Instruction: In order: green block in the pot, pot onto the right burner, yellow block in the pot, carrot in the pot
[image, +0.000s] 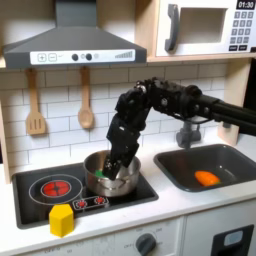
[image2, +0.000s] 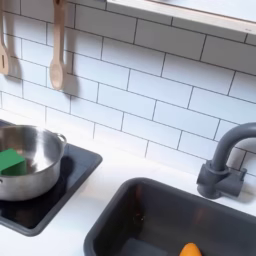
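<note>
Reaching down from the first exterior view's right, the black arm (image: 165, 105) has its gripper (image: 113, 165) over the pot's near rim. Fingers are dark against the pot's wall; cannot tell how far apart they stand or whether they hold anything.

Pot sits on the black cooktop (image: 40, 200), on the burner at the first exterior view's right. Red ring of the other burner (image: 57, 187) lies bare, just beside the pot.

In the second exterior view the pot (image2: 30, 160) shows at the left edge, shiny, low-walled. Green block (image2: 11, 161) lies inside it, on the bottom, near the wall at the second exterior view's left. A spot of green shows in the first exterior view too, by the fingers.

Yellow block (image: 61, 220) stands on the white counter in front of the cooktop, apart from the pot.

Sink (image: 235, 160) at the first exterior view's right, dark grey. Carrot (image: 206, 178) lies on its floor. Faucet (image2: 222, 160) stands behind the basin in the second exterior view.

Two wooden utensils (image: 85, 105) hang on the tiled wall.
</note>
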